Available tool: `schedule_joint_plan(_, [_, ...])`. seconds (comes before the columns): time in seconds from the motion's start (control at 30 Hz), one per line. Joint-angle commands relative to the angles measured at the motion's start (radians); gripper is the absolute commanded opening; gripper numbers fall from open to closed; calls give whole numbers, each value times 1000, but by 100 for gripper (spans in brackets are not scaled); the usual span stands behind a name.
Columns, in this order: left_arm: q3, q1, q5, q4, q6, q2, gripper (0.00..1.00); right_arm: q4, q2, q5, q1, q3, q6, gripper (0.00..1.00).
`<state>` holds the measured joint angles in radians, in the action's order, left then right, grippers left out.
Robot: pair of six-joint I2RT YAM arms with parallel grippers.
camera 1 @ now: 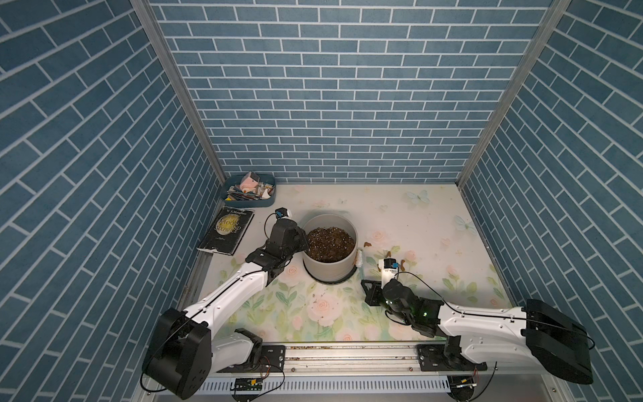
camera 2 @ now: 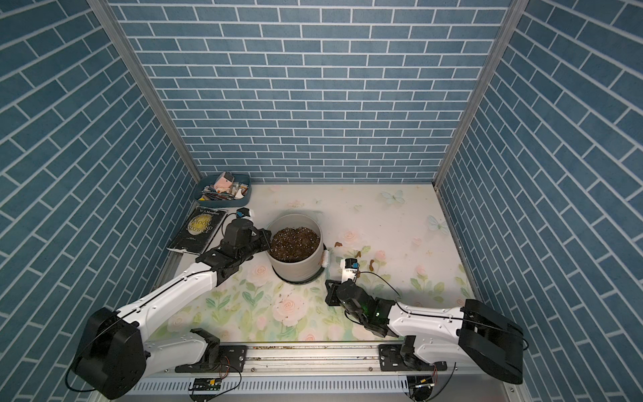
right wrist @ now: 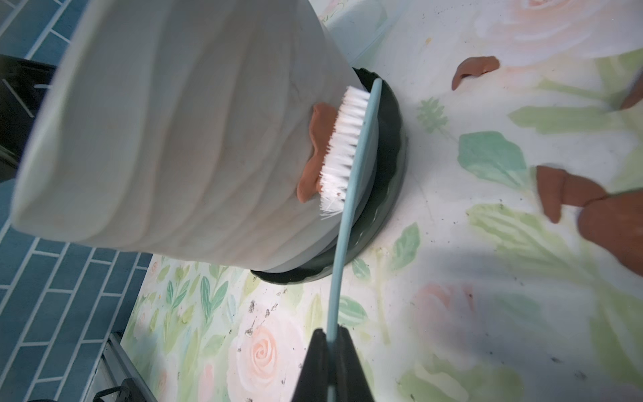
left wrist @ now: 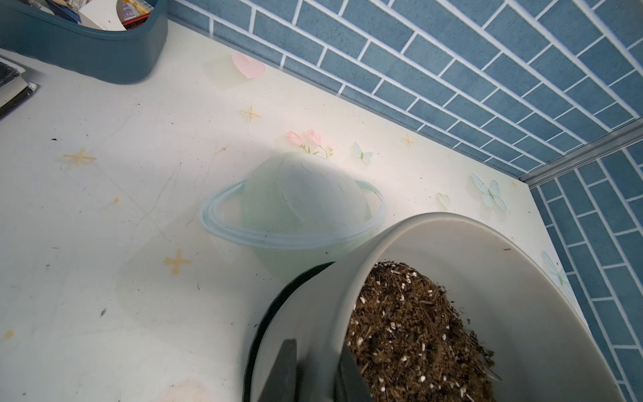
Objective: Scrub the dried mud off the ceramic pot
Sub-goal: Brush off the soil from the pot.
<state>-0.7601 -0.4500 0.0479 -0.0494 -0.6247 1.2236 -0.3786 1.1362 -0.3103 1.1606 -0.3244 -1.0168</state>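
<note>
Blue brick-pattern walls on three sides; table (camera 1: 400, 215) covered with a pale flower print.

Pot (camera 1: 328, 269): pale grey, filled with dark speckled soil, on a black saucer (right wrist: 393, 139). It sits left of the table's middle, about midway between the front and back edges.

Left gripper (left wrist: 318, 365): clamped on the pot's rim at the side facing the left edge. One finger is outside the wall and one is inside, against the soil.

Right gripper (right wrist: 330, 351): jaws closed on the thin light-blue handle of a brush (right wrist: 344, 146). The white bristles press against the pot's outer wall, low down and just above the saucer, on the side facing the right edge.

Mud (right wrist: 315, 149): one long brown streak is stuck on the wall, and the bristles touch its edge. Loose brown mud pieces (camera 1: 389, 253) lie on the table to the right of the pot, apart from it.

Blue tray (camera 1: 268, 200) of small items in the back left corner. A dark book (camera 1: 226, 231) lies flat in front of it, along the left edge.
</note>
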Motion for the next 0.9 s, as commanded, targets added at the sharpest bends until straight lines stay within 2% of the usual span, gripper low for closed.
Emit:
schedule_joint_plan(0.0, [26,-9,-69,-8,-57,24,0,-48,-48,18,19,1,36,0])
schedule_joint_plan(0.37, [11,-9,-47,-39,-33,37,0,-9,-179,5,18,56,69,0])
schedule_joint_plan(0.87, [-3,-8,-39,-59,-18,37,0,295,-465,-21,18,104,61,0])
